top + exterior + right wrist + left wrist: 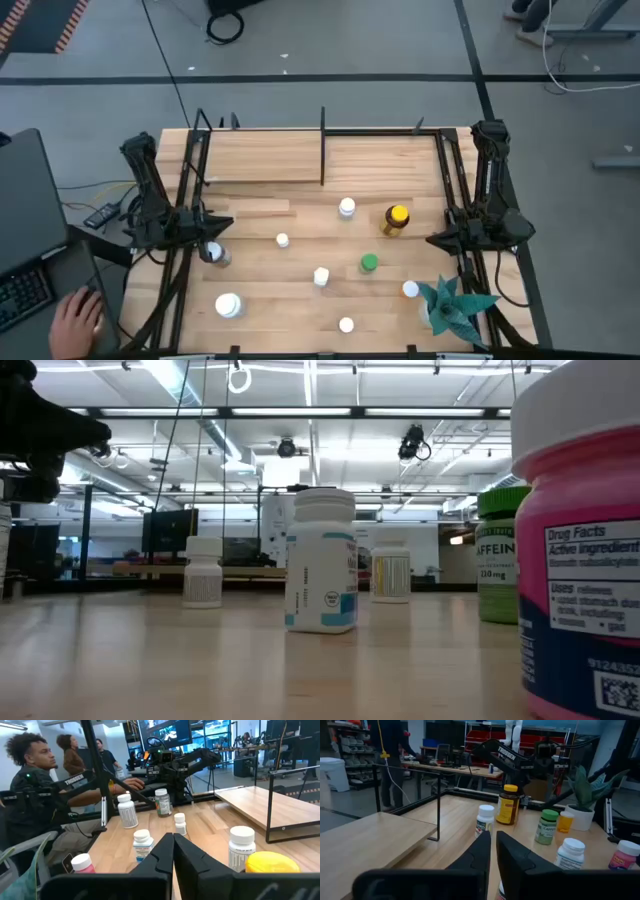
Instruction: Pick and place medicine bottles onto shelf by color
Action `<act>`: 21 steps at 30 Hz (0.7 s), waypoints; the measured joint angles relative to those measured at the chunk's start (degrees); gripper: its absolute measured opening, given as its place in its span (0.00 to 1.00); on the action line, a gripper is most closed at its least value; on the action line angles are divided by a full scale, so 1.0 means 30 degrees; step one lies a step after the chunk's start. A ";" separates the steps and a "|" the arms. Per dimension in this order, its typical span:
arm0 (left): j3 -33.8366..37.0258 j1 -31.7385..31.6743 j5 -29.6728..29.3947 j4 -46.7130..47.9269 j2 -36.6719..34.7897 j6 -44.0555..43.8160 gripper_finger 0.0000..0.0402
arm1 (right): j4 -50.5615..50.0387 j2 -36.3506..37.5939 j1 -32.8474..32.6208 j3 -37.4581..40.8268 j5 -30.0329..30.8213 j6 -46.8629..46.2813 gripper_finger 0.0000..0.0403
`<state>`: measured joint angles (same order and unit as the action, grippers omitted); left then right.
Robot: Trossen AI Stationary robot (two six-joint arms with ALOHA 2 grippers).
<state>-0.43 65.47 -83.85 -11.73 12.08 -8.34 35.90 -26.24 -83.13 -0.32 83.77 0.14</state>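
The left tool waits at the desk's nine o'clock edge, its fingers pressed nearly together on nothing. The right tool sits at the three o'clock edge, likewise closed and empty.

The shelf, a light-wood ledge with a black upright divider, spans the left part of the twelve o'clock side of the desk and carries no bottles. All the medicine bottles stand upright on the desk with caps on; what is inside them cannot be seen.

The amber bottle with a yellow cap stands at about two o'clock from the desk's middle, a white bottle just beside it at its nine o'clock. The green-capped bottle is near four o'clock. A large white-capped bottle sits toward seven o'clock, another white bottle at six. An orange bottle stands next to the teal plant in the five o'clock corner.
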 joint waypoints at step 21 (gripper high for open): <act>0.0000 0.0002 0.0002 -0.0005 0.0000 0.0002 0.08 | 0.0001 0.0006 0.0000 0.0000 0.0000 0.0000 0.04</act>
<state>-0.43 65.48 -83.85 -11.74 12.08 -8.33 35.90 -26.22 -83.13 -0.32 83.77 0.14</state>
